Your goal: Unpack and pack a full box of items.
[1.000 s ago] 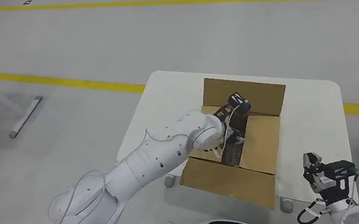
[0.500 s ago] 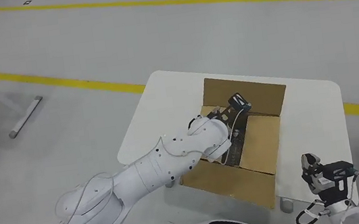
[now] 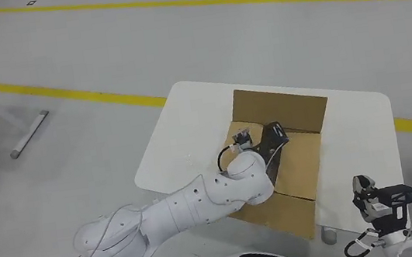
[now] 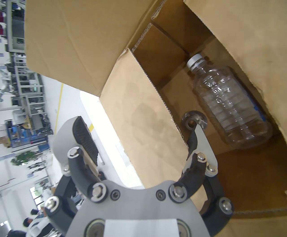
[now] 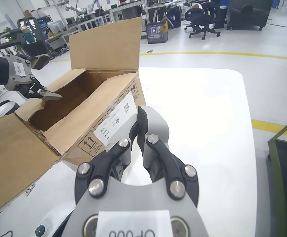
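Your left gripper [image 4: 134,121] is wide apart and holds nothing. One finger sits inside the cardboard box [image 4: 67,33], the other outside a short side flap, so the flap is between them. Top view shows it at the box opening [image 3: 270,139].

One clear plastic bottle [image 4: 226,105] lies on its side on the box floor, close along a side wall. Its long axis runs along that wall and its cap [image 4: 195,61] points into an inner corner, away from your gripper. A blue label on its wall side is mostly hidden, and a flap cuts off the rest of the interior.

One box, flaps up, stands on the white table [image 3: 355,132].

Your right gripper [image 5: 138,128] has its pads together and empty, above the table just beside the box's labelled side.
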